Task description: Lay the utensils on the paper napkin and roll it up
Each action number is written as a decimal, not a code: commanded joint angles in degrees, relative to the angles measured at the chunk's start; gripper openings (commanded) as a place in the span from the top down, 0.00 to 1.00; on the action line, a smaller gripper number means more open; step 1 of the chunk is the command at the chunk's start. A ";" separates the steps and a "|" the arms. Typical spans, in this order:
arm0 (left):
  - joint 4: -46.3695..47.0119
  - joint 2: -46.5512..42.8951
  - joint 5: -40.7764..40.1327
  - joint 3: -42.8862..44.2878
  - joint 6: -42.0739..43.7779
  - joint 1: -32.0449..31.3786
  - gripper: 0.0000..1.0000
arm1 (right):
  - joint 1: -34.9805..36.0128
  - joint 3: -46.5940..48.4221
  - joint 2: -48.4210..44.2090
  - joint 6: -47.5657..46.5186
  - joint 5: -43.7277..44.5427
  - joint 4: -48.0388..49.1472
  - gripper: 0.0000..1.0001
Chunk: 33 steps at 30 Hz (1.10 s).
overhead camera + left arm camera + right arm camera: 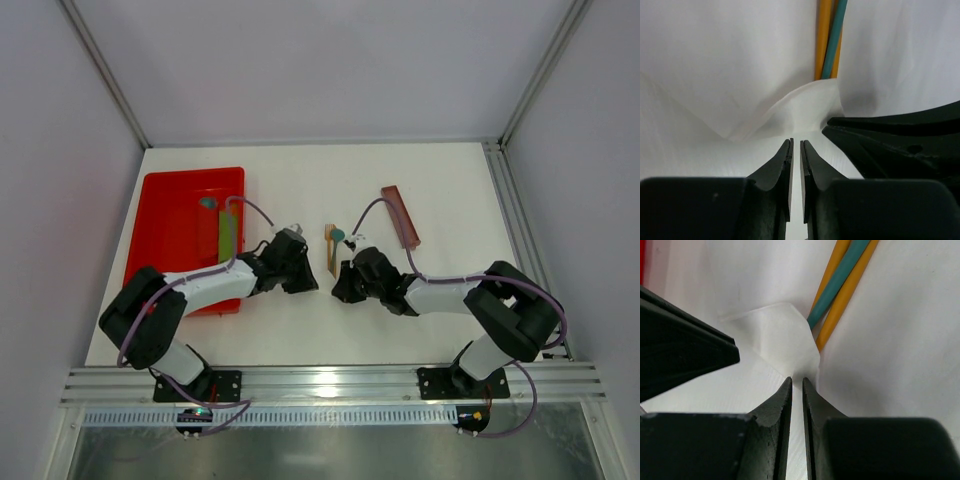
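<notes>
Both arms meet mid-table (450, 180), tips facing each other. L gripper (796, 142): fingers (782, 162) nearly together, only a thin slit btwn them, tips right at a raised fold of the paper napkin (780, 335). Can't tell if paper is actually nipped. R gripper (796, 381): same story, fingers (815, 405) barely apart, tips at the lower edge of the turned-over napkin corner, and grip on paper is not clear either. The utensils (822, 40) lie side by side: 2 orange sticks w/ a teal stick (836, 282) btwn them. Near ends are tucked under that folded corner, far ends point away from the arms. In top view they sit just beyond the gap btwn the 2 grippers. Off to the L: red tray (170, 250) w/ a green strip (228, 238) in it. Off to the R, well apart: reddish-brown bar (400, 215).
</notes>
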 commanded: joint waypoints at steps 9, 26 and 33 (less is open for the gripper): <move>9.14 2.47 1.48 -3.59 -1.63 -1.90 0.90 | 0.18 -0.94 -1.45 0.27 2.14 -0.42 0.84; 1.23 2.74 -6.96 -3.58 -0.84 -1.03 0.89 | 0.10 -1.73 -1.01 -0.70 1.71 0.10 0.84; -1.32 1.77 -8.81 -2.79 -0.93 -0.32 0.89 | 0.10 -2.70 -1.10 -0.70 1.79 0.63 0.84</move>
